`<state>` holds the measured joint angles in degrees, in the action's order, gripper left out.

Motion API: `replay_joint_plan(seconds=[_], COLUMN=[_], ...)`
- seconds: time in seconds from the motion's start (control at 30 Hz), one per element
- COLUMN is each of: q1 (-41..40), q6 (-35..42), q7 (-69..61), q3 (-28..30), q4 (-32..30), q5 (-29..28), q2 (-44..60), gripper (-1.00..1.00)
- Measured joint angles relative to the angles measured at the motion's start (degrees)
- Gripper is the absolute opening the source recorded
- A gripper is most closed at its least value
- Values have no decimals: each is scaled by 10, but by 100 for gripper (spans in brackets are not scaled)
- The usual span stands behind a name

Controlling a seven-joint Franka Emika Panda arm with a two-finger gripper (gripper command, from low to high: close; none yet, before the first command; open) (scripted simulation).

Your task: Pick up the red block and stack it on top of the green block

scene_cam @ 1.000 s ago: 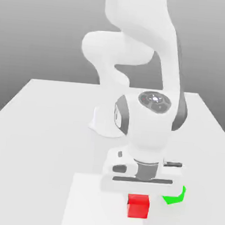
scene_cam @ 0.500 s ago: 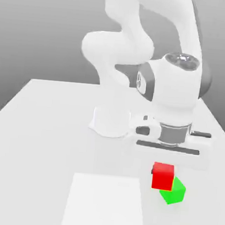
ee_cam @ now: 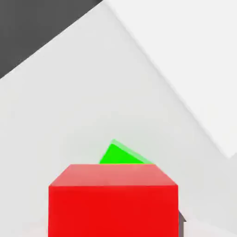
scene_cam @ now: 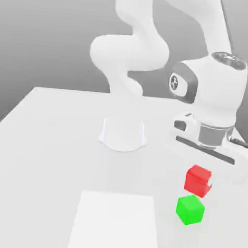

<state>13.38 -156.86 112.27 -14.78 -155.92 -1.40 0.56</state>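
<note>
The claw (scene_cam: 200,178) grips the red block (scene_cam: 198,180) clear above the green block (scene_cam: 190,210), positioned for stacking.

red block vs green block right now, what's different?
Colour: the red block is bright red, the green block bright green. State: the red block hangs in the air under the gripper, while the green block rests on the table. Both are plain, similar-sized cubes.
</note>
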Motion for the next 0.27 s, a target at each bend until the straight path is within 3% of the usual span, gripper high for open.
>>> replay_joint_plan(seconds=[0.2,0.23,0.27], q1=[5,7,7], q6=[-64,-71,-71], q7=[37,41,41], q3=[14,17,17], q4=[1,1,1], q5=[-51,-56,-56], q2=[69,77,77], gripper=[-100,100,100])
